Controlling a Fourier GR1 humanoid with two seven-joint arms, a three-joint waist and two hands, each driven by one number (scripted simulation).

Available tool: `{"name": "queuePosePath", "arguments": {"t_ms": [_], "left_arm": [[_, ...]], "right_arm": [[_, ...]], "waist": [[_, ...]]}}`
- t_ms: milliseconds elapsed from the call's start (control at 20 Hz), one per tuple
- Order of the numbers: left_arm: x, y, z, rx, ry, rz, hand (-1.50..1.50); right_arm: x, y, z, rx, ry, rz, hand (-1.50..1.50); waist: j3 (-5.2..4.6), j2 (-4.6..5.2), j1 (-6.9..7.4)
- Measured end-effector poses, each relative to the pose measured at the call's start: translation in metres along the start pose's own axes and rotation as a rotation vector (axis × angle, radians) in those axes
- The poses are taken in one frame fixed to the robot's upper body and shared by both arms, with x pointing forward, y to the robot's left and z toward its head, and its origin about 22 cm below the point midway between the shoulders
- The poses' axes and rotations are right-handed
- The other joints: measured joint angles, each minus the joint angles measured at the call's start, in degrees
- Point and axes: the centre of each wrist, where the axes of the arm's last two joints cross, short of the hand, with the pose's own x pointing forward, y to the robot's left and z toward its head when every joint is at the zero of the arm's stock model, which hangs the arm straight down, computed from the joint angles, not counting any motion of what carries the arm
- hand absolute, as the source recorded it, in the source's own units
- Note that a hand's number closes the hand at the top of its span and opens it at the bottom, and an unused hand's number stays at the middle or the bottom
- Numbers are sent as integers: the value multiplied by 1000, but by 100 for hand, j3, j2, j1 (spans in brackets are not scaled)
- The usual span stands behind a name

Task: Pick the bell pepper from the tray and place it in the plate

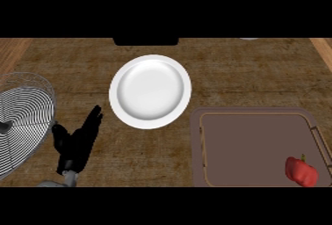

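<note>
The left hand (77, 143) is being held open at the lower left of the view, its fingers (95, 115) straight and pointing up and slightly right, with the thumb set out to the left. Nothing is being held by it. Only a short piece of its grey forearm (70, 177) is being shown before it is cut off by the lower edge. The right hand is not being shown at all.

Just left of the hand, a round wire rack (23, 121) is being cut off by the left edge, so only part of it is being seen. Up and to the right of the fingers, a white plate (150, 91) is lying on the brown counter (246, 74), well apart from the hand.

At the lower right, 1 brown tray (253, 136) is being cropped by the lower and right edges. The red bell pepper (302, 170) is lying in the tray's lower right corner, close to the rim. Its long axis is running slantwise, from upper left to lower right, with the stem pointing upward. Its lower end is lying close to the lower edge of the view.

A dark object (145, 41) at the top edge is too cropped to be made out.
</note>
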Motion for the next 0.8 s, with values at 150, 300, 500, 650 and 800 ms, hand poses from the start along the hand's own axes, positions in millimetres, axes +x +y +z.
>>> {"name": "queuePosePath", "arguments": {"t_ms": [150, 300, 500, 650, 800], "left_arm": [[1, 8, 2, -3, 2, -5, 0], [-1, 3, -1, -2, 1, -1, 0], [0, -2, -1, -3, 1, 2, 0], [0, 0, 0, -1, 1, -5, 0], [1, 0, 0, -8, 6, -1, 0]], "right_arm": [[5, 13, 0, 48, -2, 24, -150], [7, 31, -4, 71, 1, 42, -150], [11, 47, -9, 103, 30, 63, -150], [15, 59, -10, 147, 54, 60, -150], [16, 73, -14, 181, 62, 54, -150]], "waist": [[-5, -1, 8], [-1, -7, 13], [-2, -6, 19], [-2, -6, 20], [-1, -4, 23]]}}
